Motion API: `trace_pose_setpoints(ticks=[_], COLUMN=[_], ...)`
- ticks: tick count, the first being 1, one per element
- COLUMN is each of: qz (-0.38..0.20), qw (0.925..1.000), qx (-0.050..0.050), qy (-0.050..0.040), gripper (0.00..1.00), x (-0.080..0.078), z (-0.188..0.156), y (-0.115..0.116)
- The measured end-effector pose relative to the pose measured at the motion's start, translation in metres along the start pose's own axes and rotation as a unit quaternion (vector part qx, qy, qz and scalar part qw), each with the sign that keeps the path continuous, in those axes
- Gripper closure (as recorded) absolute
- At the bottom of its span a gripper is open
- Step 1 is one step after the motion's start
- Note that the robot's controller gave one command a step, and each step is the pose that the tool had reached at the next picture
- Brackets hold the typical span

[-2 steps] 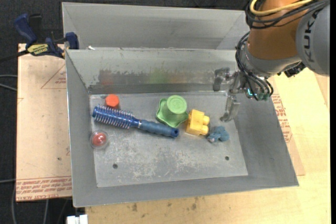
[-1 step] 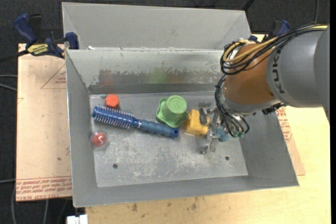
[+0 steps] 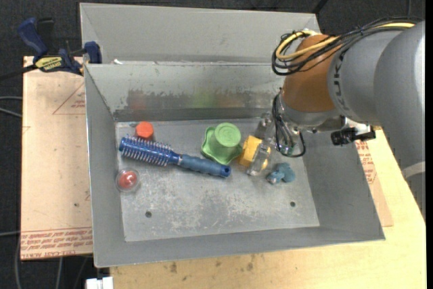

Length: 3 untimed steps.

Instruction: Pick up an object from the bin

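We see the hand (image 3: 260, 160) down low in the grey bin (image 3: 223, 213), close to the bin's floor. It hangs from a big grey arm (image 3: 379, 78) with an orange cover (image 3: 308, 81) and yellow and black cables (image 3: 291, 51) on top.

A small yellow block (image 3: 250, 147) sits right at the hand, touching it on the side away from the arm. We cannot tell how far the hand is open, and we cannot tell if it has hold of the yellow block or just rests next to it.

Just past the yellow block, a bit further from the hand, is a green cup (image 3: 222, 141). It lies tipped, with its round end up toward us, and it touches the block.

On the other side of the hand, near it and a bit closer to us, lies a small blue-grey lump (image 3: 281, 174). It sits apart from the hand.

Beyond the green cup, a blue hairbrush (image 3: 172, 158) lies flat. Its handle end points toward the hand and stops under the cup, and its bristle end is far from the hand.

Well apart from the hand, past the brush, we see a little orange thing (image 3: 144, 130) by the bristles and a small red ball (image 3: 127, 179) on the nearer side of the brush.
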State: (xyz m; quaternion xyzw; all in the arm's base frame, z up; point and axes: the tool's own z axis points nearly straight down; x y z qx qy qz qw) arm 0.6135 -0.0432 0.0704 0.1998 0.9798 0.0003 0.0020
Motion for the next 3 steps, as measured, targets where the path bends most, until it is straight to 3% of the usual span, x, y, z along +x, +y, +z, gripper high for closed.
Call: trace_pose_setpoints(ticks=[1,2,3], qz=[-0.001,0.034,0.029], qw=[1.0,0.9994,0.9996], qx=[0.0,-0.002,-0.001], qy=[0.001,-0.0034,-0.0015], gripper=[1.0,1.0,1.0], x=[0.0,-0.011,0.011], z=[0.0,-0.114,-0.167], y=[0.0,0.004,-0.002])
